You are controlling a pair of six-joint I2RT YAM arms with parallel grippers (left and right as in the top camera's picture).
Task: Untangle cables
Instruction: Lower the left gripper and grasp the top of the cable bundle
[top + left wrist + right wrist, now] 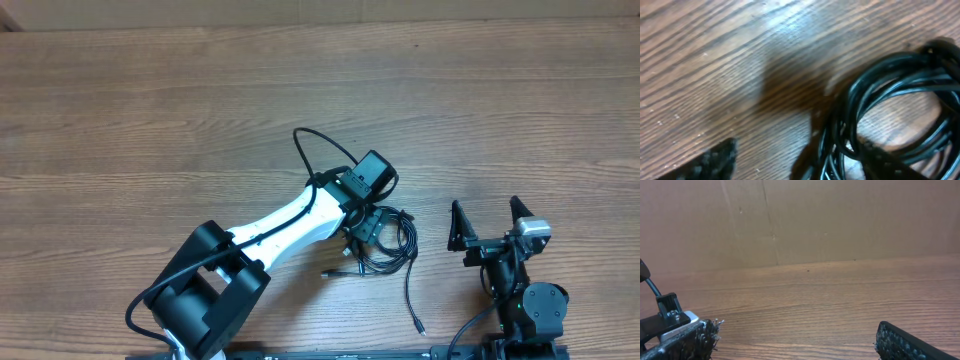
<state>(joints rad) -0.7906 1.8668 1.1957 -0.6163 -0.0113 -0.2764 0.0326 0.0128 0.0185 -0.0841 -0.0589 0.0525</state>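
The cables lie as a small looped black bundle on the wooden table just right of centre. One strand trails toward the near edge and ends in a plug; another plug end points left. My left gripper is down over the bundle's left side. In the left wrist view the cables fill the right half. The left gripper is open: one finger is on bare wood, the other is in among the loops, and a few strands lie between them. My right gripper is open to the right of the bundle. In its own view the right gripper has nothing between its fingers.
The left arm's own thicker black cable arches above its wrist camera. The right arm's base sits at the near right edge. A brown cardboard wall stands beyond the far side of the table.
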